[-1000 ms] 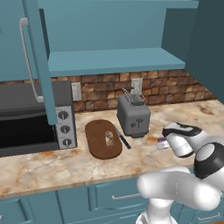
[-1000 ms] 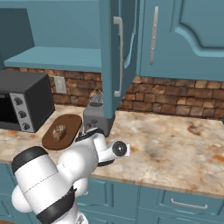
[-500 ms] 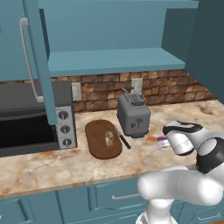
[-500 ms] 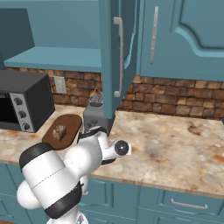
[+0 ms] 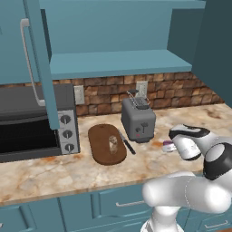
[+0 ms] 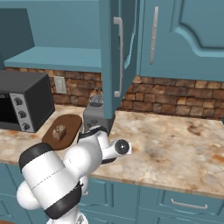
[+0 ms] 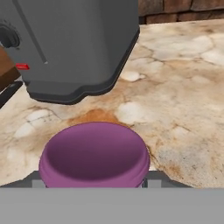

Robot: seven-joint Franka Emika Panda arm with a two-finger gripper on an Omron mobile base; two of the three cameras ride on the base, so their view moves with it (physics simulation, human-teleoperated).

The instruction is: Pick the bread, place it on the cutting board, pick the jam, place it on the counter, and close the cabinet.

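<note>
The jam (image 7: 94, 153), a squat purple jar, rests on the counter (image 7: 183, 100) just right of the toaster. It also shows as a small purple spot, the jam (image 5: 168, 146), on the counter (image 5: 54, 172). My gripper (image 7: 94, 181) is low over it, with fingertips (image 7: 38, 183) hugging both sides of the lid. From the left base view the gripper (image 5: 172, 141) reaches down beside the jar. The bread (image 5: 113, 144) lies on the dark oval cutting board (image 5: 102, 156); bread (image 6: 59, 131) and board (image 6: 71, 124) show from the right too. The cabinet door (image 5: 38, 59) stands open.
A grey toaster (image 5: 138, 120) stands close behind the jam, toaster (image 7: 74, 43) filling the hand view's upper left. A black-handled knife (image 5: 127, 143) lies between board and toaster. A microwave (image 5: 27, 122) sits at the left. The open door (image 6: 114, 57) hangs over the counter (image 6: 175, 144).
The hand stays low at the jam by the toaster. The arm's elbow has shifted slightly; the bread, board and door have not moved.
</note>
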